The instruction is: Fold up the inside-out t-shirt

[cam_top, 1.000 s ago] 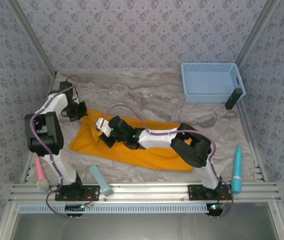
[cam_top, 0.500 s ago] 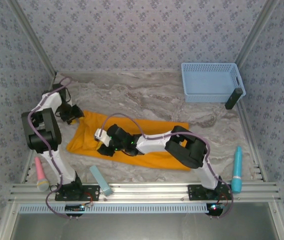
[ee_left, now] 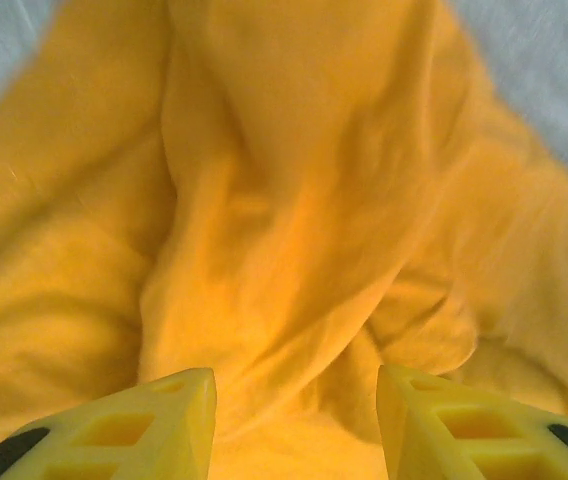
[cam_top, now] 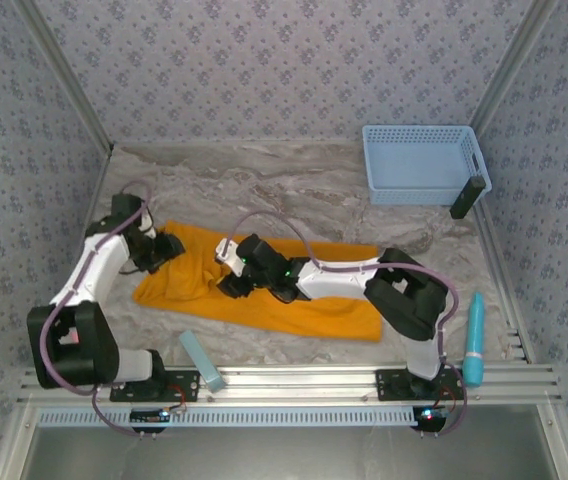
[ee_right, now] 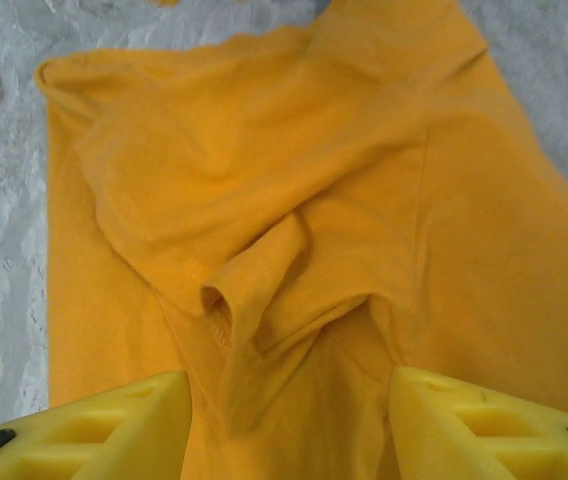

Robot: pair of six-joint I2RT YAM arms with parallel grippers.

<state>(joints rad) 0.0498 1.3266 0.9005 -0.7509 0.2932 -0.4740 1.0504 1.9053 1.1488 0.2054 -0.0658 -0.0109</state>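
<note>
The inside-out t-shirt point(cam_top: 339, 310) lies as a long orange-yellow band across the middle of the table, its left end rumpled. My left gripper point(cam_top: 167, 250) hovers over that left end. In the left wrist view its fingers point(ee_left: 174, 425) stand apart over bunched cloth point(ee_left: 284, 200) and pinch nothing. My right gripper point(cam_top: 229, 283) is over the shirt's left-middle. In the right wrist view it point(ee_right: 289, 420) is open, with a raised pucker of fabric point(ee_right: 254, 290) lying loose between the fingers. No lettering or label shows.
A light blue basket point(cam_top: 422, 163) stands at the back right with a black object point(cam_top: 467, 197) leaning on it. A teal stick point(cam_top: 474, 340) lies by the right rail. A pale teal bar point(cam_top: 202, 360) lies at the front edge. Patterned walls close in on three sides.
Both grippers have opened and let go of the shirt, which now lies on the table. The left arm's elbow swung down toward the near edge. The right gripper drew back a little to the right.
</note>
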